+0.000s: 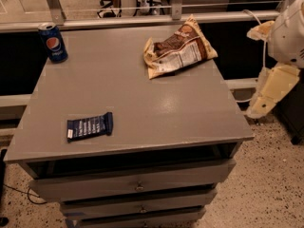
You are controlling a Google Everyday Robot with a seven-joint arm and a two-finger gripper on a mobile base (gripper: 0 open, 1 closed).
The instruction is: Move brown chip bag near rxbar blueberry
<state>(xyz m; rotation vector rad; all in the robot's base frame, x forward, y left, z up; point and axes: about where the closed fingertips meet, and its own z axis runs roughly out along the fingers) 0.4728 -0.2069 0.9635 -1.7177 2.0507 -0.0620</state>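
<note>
Brown-and-cream crinkled chip bag [178, 51] upper ctr, untouched; flat navy rxbar wrapper [89, 126] lower left. Pincer [268, 93] off grey worktop [142, 94], right edge, open. I'd reach for bag first.

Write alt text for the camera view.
The brown chip bag lies far right on a grey cabinet top, the rxbar blueberry front left, well apart. A Pepsi can stands at the far left corner; the gripper hangs beyond the right edge.

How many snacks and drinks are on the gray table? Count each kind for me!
Chip bags: 1, the brown chip bag
Snack bars: 1, the rxbar blueberry
Soda cans: 1, the Pepsi can
Total: 3
The gripper hangs beside the table's right edge.
</note>
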